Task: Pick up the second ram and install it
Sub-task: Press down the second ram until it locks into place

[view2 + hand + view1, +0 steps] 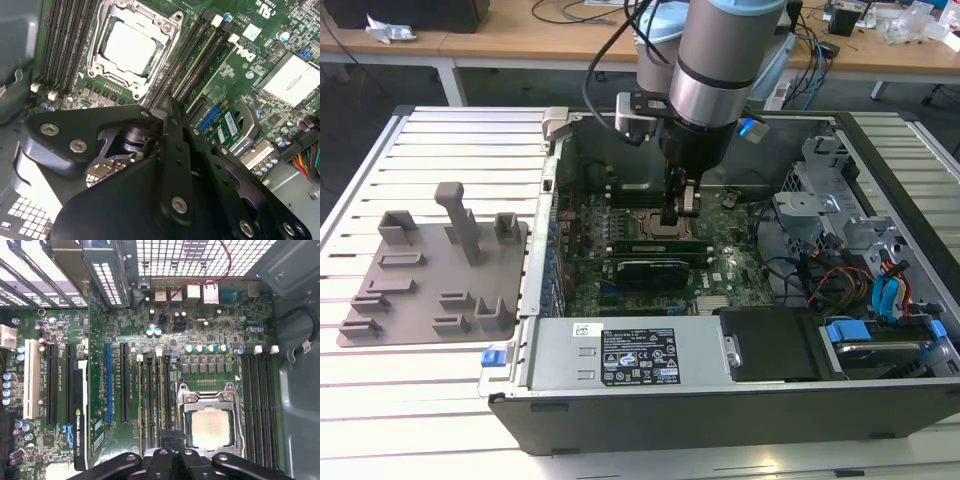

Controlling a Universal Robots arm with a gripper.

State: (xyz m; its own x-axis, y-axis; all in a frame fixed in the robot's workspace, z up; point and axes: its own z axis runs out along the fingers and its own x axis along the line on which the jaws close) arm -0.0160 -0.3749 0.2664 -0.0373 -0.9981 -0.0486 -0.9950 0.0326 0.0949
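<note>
Progress, judged: pick-up is done and seating is underway. The second ram [210,70] stands on edge in a black memory slot [192,52] beside the processor [127,47]. I cannot tell whether it is pressed fully home or whether the latches are closed.

Pincer: in the second wrist view the gripper [169,112] has its fingers drawn together, with no gap visible. The tips are at the near end of the stick's top edge. I cannot tell whether they pinch it, only bear on it or are just clear of it.

In the exterior view the gripper [682,218] hangs just over the stick [655,244], inside the open computer case [720,410]. The grey holder plate [440,270] lies well apart on the exterior view's left.
</note>
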